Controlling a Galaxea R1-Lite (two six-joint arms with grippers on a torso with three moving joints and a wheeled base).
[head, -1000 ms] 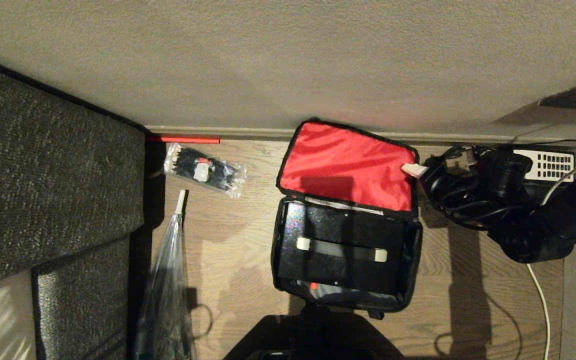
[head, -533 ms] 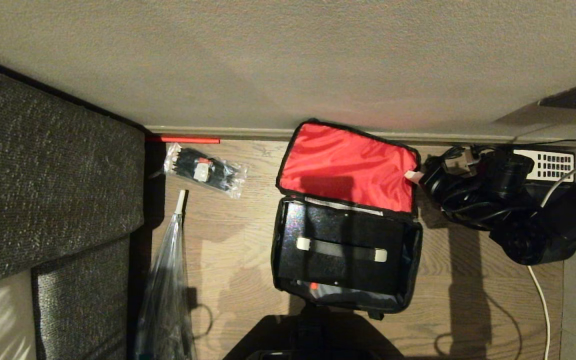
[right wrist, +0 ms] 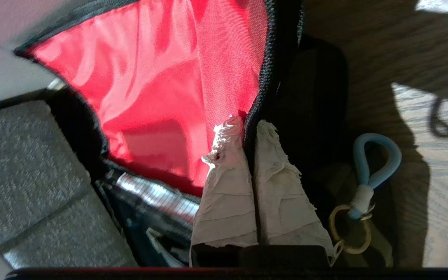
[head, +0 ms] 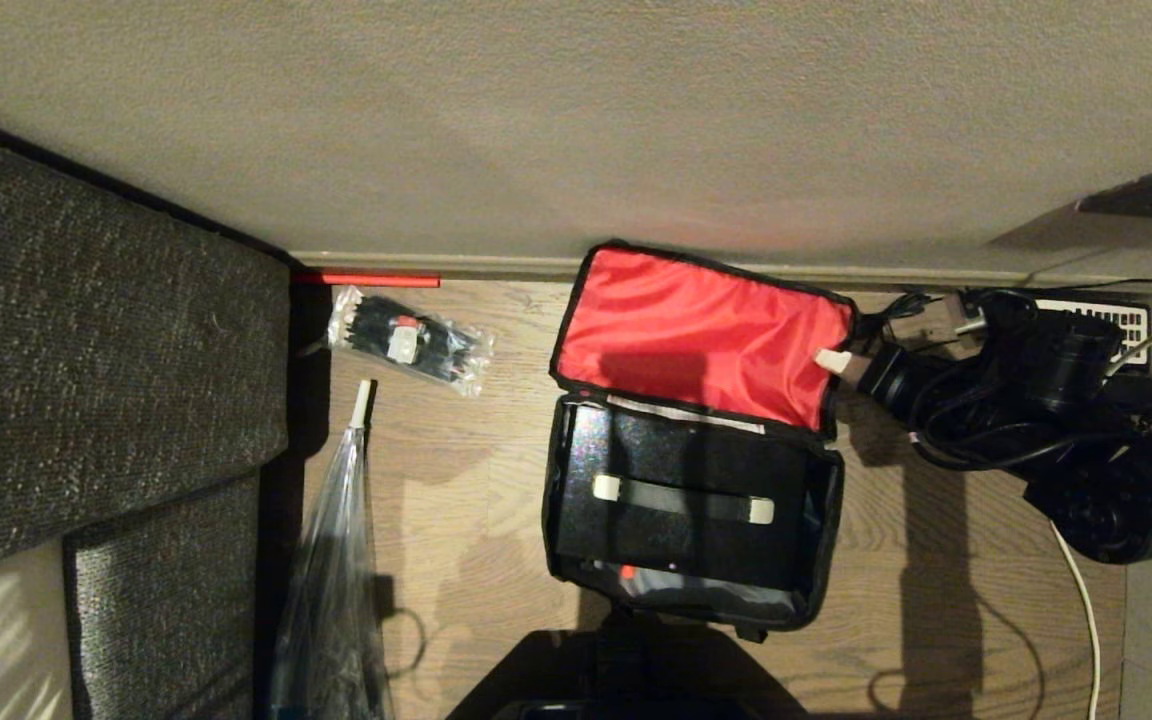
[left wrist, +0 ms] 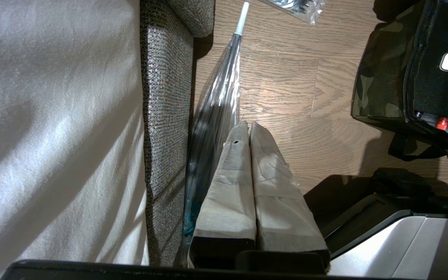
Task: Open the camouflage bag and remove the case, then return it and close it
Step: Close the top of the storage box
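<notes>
The camouflage bag (head: 696,500) sits on the wood floor (head: 496,480) just in front of the wall (head: 576,130), its lid (head: 696,330) thrown back so the bright red lining faces us. Inside lies the case (head: 681,495), black and boxy, with a strap handle capped in pale ends. Our right gripper (head: 834,362) has its taped fingers (right wrist: 228,186) pinched shut on the lid's black zipper edging (right wrist: 261,97), one finger on the red side and one outside; we judge this grip is there to swing the lid. A blue pull loop (right wrist: 375,163) hangs beside it. Our left gripper (left wrist: 247,128) is parked, fingers together and empty, beside the woven grey sofa (left wrist: 161,97) and a folded clear plastic umbrella (left wrist: 216,105).
</notes>
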